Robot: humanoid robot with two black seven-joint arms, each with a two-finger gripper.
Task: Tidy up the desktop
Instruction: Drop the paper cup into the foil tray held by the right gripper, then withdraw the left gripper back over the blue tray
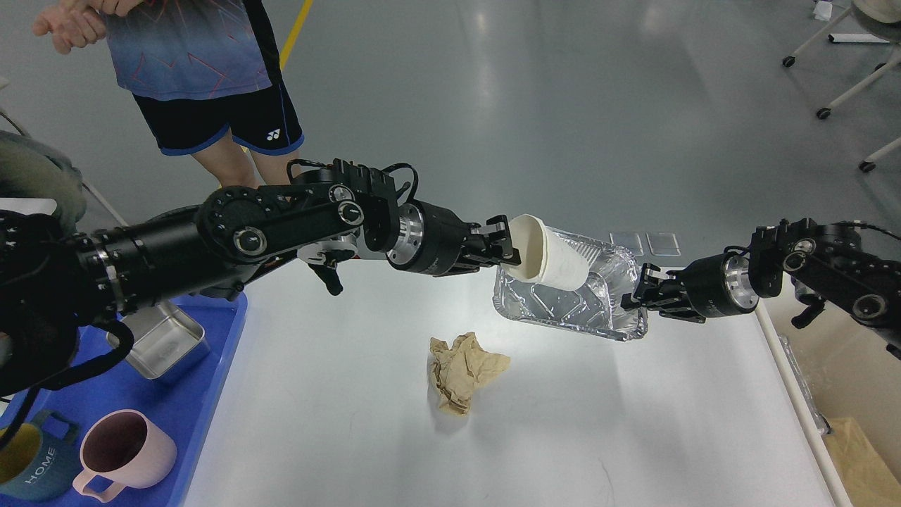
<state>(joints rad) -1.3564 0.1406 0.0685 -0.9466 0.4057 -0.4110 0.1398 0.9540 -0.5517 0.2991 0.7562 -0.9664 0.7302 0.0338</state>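
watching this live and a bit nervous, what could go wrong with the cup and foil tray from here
1. The left tool pinches only the rim of the paper cup, which is tipped sideways; thin paper could crush or slip.
2. The right tool holds the foil tray by one edge, lifted off the desktop; the foil may bend or sag.
3. If the cup misses the tray, it could roll toward the crumpled paper.

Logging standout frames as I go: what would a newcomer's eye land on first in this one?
Mid-frame, above the desktop, the left tool holds a tipped white paper cup at the foil tray that the right tool grips by its edge. Below them a crumpled brown paper lies alone on the white surface. A pink mug sits on the blue tray, lower left.
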